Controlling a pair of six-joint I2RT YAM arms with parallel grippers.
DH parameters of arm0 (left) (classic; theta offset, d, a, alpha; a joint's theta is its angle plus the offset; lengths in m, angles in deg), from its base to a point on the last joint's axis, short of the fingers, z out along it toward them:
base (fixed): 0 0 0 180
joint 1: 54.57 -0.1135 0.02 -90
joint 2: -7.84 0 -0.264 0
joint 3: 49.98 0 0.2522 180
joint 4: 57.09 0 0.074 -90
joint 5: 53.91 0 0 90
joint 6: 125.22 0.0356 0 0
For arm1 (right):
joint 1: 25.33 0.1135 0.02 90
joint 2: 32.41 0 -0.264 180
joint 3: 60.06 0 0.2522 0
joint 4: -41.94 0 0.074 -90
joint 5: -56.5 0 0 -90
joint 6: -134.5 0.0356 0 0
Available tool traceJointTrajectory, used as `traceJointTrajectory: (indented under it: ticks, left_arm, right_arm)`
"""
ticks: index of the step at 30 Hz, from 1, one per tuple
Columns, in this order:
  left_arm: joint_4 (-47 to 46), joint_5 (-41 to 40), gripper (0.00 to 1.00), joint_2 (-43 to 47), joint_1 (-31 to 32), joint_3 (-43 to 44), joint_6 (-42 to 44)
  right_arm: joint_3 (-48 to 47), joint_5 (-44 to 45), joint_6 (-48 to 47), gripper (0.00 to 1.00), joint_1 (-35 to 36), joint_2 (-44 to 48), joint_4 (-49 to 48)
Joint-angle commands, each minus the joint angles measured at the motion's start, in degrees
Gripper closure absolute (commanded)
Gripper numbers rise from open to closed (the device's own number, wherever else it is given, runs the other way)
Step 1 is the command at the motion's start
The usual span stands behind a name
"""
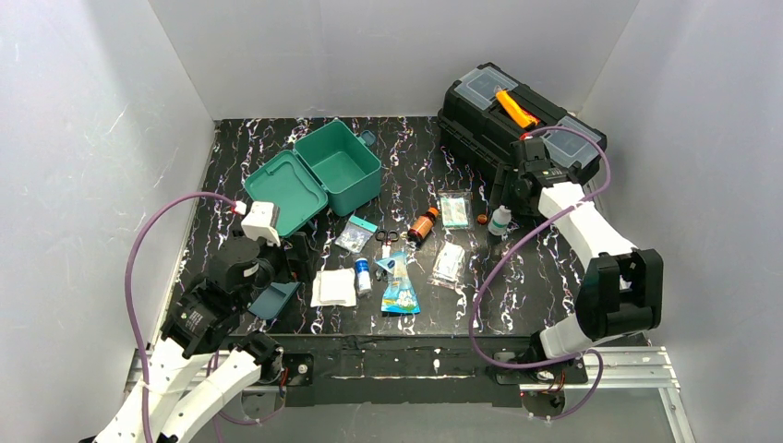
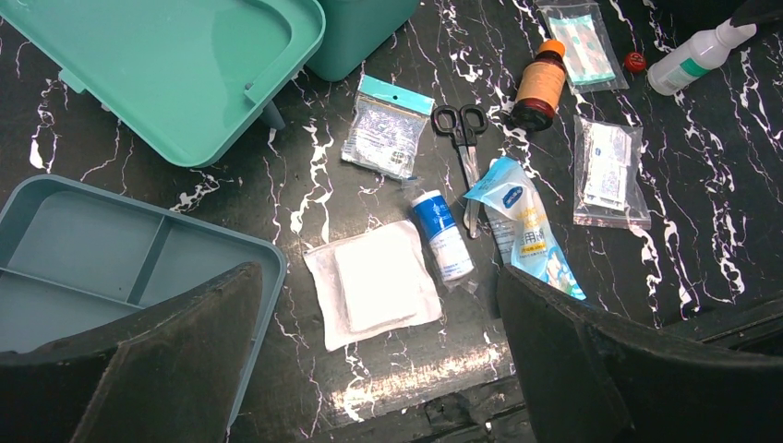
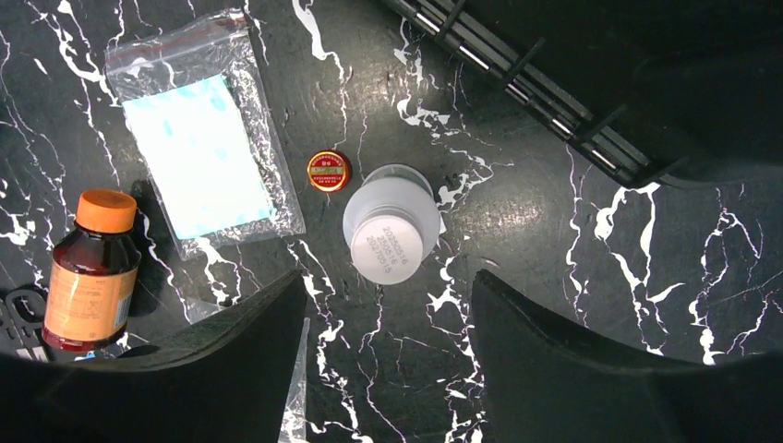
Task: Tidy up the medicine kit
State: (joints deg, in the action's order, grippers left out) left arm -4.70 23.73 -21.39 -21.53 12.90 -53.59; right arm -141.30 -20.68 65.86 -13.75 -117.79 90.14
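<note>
Looks barely begun: the inner tray [image 1: 274, 300] sits out at eight o'clock, with the gauze pad [image 2: 379, 281] loose beside it. The left gripper [image 2: 374, 305] gapes wide, empty. The right gripper [image 3: 383, 305], open and empty too, hovers over the white bottle [image 3: 390, 231]. The medicine kit box [image 1: 342, 166] lies open at eleven, unfilled.

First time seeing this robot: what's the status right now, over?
Left gripper open. Right gripper open, by white bottle. Medicine kit open, tray out, supplies loose. Black toolbox close behind.
</note>
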Motion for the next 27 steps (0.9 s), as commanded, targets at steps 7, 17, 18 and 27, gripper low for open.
traceJointTrajectory:
  ticks: [7,17,18,27]
  left_arm:
    - [-0.31,0.49,0.0,-0.86,0.19,-0.26,0.84]
    - [-0.32,0.49,0.0,-0.81,0.18,-0.26,0.83]
    - [-0.36,0.45,0.0,-0.9,0.19,-0.26,0.87]
    - [-0.26,0.48,0.01,-0.85,0.19,-0.3,0.84]
  right_arm:
    - [-3.18,0.61,-0.87,0.31,-0.46,-2.19,-1.74]
    - [-3.09,-0.25,-1.04,0.41,-0.41,-3.47,-2.17]
    - [-3.16,-0.39,-1.08,0.43,-0.41,-3.54,-2.13]
    - [-3.44,-1.89,-1.06,0.53,-0.37,-4.5,-1.51]
